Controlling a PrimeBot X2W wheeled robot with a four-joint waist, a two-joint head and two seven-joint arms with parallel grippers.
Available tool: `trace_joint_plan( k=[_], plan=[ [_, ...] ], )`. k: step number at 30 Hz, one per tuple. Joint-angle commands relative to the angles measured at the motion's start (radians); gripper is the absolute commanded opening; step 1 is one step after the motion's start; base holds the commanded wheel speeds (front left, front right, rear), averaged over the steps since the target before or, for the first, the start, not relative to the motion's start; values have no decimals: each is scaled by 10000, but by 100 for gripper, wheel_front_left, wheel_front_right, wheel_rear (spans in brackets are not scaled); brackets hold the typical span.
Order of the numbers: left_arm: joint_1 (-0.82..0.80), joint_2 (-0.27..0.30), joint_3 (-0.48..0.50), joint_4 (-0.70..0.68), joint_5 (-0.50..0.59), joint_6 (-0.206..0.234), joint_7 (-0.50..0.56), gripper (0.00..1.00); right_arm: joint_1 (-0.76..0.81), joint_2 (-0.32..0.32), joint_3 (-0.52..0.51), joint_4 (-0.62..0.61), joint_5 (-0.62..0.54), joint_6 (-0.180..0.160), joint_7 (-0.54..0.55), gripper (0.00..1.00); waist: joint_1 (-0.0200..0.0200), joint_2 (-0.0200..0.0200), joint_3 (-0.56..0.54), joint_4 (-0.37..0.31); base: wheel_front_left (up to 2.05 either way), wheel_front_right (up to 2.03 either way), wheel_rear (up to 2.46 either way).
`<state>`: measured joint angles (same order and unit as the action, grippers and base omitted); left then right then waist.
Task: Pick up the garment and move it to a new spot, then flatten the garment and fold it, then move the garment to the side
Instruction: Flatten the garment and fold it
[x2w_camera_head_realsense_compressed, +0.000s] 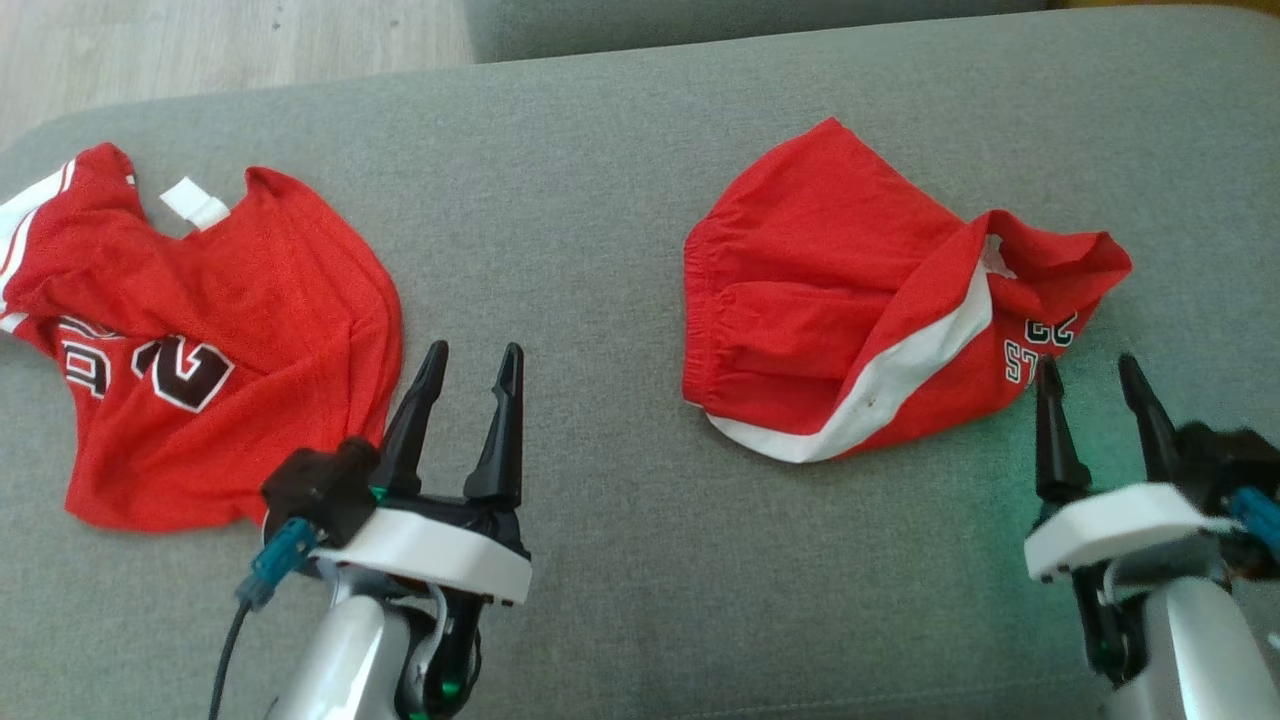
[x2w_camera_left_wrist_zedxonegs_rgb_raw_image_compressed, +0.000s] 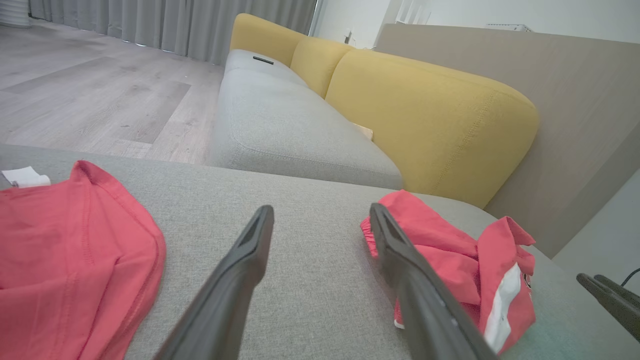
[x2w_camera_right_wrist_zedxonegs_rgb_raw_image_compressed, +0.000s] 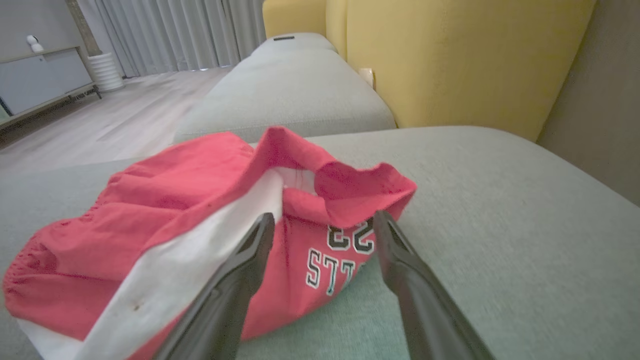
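1. Right gripper (x2w_camera_head_realsense_compressed: 1088, 365) — spread wide, empty, tips just short of the shorts' (x2w_camera_head_realsense_compressed: 830, 300) near hem, beside the printed number.
2. Left gripper (x2w_camera_head_realsense_compressed: 475, 350) — equally wide, empty, over bare cushion (x2w_camera_head_realsense_compressed: 600, 180) between jersey (x2w_camera_head_realsense_compressed: 220, 330) and shorts.
3. Shorts: rumpled, right of the cushion's middle, one leg flopped over.
4. Probably flattening next: pinch that flopped hem low, draw toward the right edge, pin the waistband with the left.
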<state>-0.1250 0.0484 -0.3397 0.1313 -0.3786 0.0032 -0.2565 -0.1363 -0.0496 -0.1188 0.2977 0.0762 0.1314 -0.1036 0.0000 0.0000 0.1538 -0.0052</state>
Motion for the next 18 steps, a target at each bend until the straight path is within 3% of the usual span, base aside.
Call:
trace_joint_plan(
  k=[1,9,18],
  plan=[
    [-228,18,334,-338,34,13,-53,100,-218,-8,175,-438,81,-7,1,100,0,0,-8,-8,0,0,0],
    [-278,18,280,-358,29,-28,-53,100,-749,-8,179,-343,390,-7,469,100,0,0,165,127,0,0,0],
    [-449,18,194,-327,34,-44,-53,100,-2210,-7,-191,876,1932,-7,1878,100,0,0,527,491,0,0,0]
  ],
)
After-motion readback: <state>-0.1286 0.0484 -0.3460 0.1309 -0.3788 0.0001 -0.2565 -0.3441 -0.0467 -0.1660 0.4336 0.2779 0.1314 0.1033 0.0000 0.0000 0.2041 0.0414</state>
